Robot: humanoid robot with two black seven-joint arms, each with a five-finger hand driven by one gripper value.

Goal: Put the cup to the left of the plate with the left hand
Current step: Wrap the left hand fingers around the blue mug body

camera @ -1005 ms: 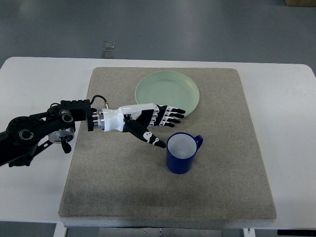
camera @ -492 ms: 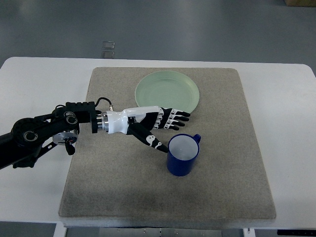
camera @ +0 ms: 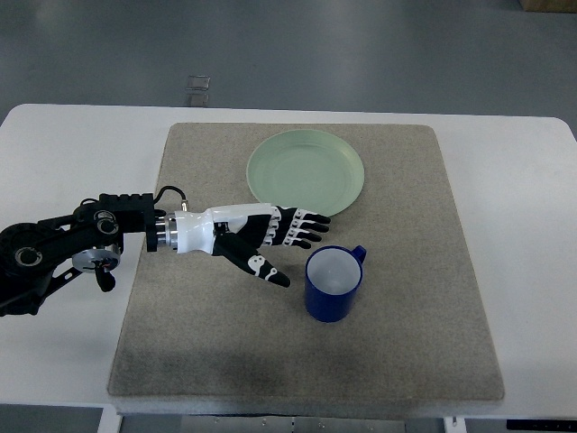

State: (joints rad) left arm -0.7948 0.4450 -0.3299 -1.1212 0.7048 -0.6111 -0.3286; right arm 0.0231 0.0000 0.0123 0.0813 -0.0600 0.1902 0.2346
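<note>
A dark blue cup [camera: 334,283] with a pale inside stands upright on the grey mat [camera: 397,352], its handle pointing up and to the right. The pale green plate [camera: 306,171] lies on the mat behind it, toward the top centre. My left hand [camera: 284,245] reaches in from the left, white and black, with fingers spread and holding nothing. Its fingertips [camera: 317,225] stop just behind the cup's rim, a small gap apart, and its thumb points at the cup's left side. The right arm is out of view.
The mat covers most of a white table [camera: 63,144]. Bare mat stretches to the left of the plate and along the front. My left forearm [camera: 81,248], black with cables, crosses the table's left side.
My left hand reached right until the thumb came up against the cup, which shifted slightly, then pulled back to the left. It still holds nothing.
</note>
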